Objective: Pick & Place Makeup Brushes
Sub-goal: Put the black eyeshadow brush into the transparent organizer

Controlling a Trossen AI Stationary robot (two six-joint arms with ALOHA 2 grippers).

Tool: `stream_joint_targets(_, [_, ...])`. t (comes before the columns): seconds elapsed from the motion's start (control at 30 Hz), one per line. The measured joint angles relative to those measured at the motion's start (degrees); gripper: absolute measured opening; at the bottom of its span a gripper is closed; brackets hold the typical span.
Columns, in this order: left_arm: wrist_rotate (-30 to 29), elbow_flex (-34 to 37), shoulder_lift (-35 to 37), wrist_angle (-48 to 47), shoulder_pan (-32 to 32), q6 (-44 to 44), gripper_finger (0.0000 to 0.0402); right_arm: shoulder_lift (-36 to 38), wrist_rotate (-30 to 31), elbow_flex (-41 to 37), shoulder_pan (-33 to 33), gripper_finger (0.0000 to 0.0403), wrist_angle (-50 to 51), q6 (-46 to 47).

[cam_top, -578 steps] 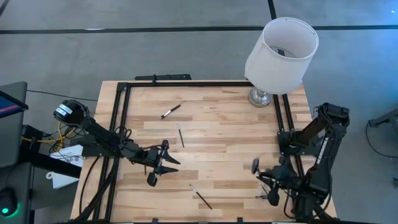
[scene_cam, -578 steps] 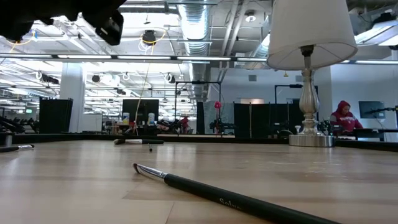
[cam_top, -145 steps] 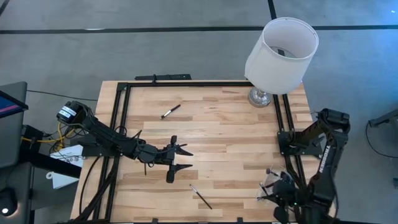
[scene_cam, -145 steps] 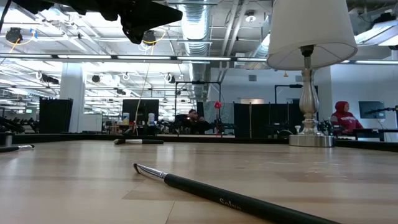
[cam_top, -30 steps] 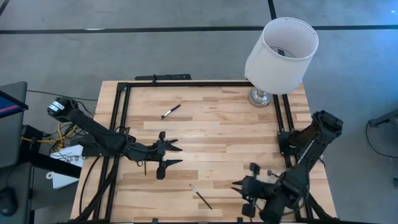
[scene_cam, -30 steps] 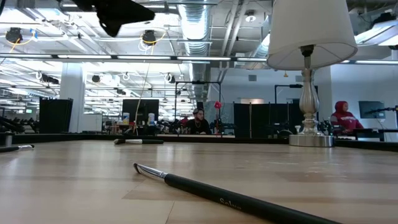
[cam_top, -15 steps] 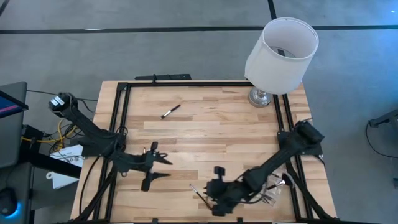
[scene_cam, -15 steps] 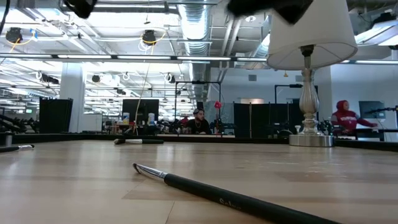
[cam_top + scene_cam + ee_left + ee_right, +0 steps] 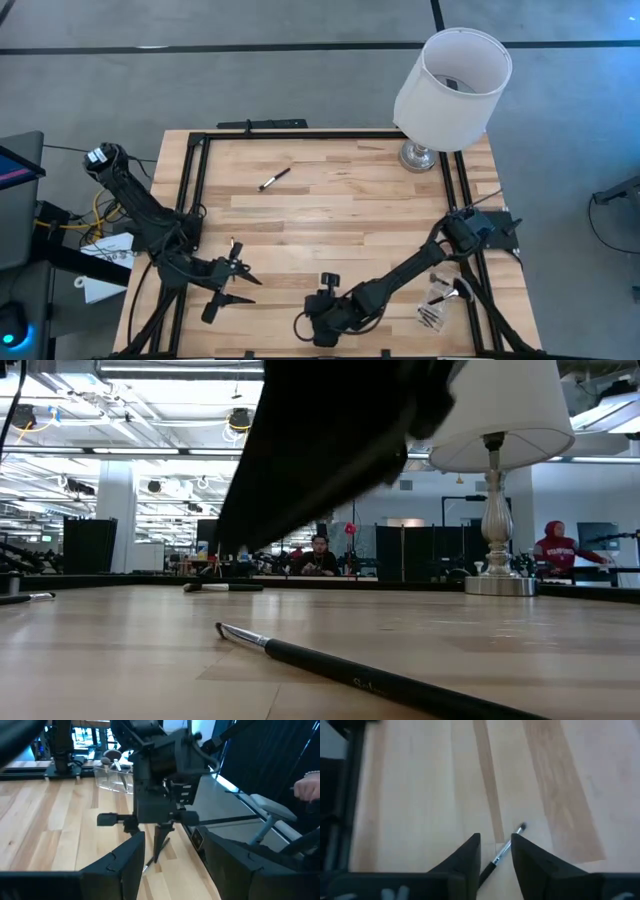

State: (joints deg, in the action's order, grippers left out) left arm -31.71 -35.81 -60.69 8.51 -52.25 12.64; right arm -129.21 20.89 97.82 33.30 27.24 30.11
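The wooden table (image 9: pixel 330 215) carried a white-shaded lamp (image 9: pixel 452 78) at its far right corner, well clear of the working area near the front edge. The right arm reached low across the front of the table, probably because the nearest loose brush lay there rather than on its own side. Its right gripper (image 9: pixel 312 322) hung fingers-down over that spot. In the right wrist view the two fingers stood a modest gap apart, holding nothing, with the slim black brush (image 9: pixel 502 851) lying on the wood between them. This looked like a line-up for a pinch, not yet a grasp. The low view showed the same brush (image 9: pixel 380 685) flat on the table beneath the dark blur of the arm. The left gripper (image 9: pixel 238 287) waited at the front left of the table, fingers partly open and empty, seemingly kept back to leave the right arm room. A clear container (image 9: pixel 440 303) stood at the table's right edge, near the right arm's base. It held several brushes, one with a fluffy head (image 9: pixel 106 755), so it was most likely the drop point. A second loose brush (image 9: pixel 274 179), black with a pale tip, lay farther back on the left half of the table, well apart from both grippers.
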Motion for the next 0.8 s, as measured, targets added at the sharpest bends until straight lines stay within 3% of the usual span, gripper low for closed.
stream_joint_targets(0.33, [0.0,0.0,0.0,-1.2,-0.1,-0.7,0.0200,-1.4,-1.2,0.7,-0.3,0.0161,3.6,7.0])
stream_joint_targets(0.53, [0.0,0.0,0.0,-1.7,-0.1,-0.7,0.0200,-1.4,2.1,0.7,0.4,0.0144,3.3,7.3])
stream_joint_targets(0.8, [-1.7,0.0,0.0,-1.7,-0.1,-0.3,0.0200,-2.8,1.8,0.6,0.3,0.0110,3.2,6.4])
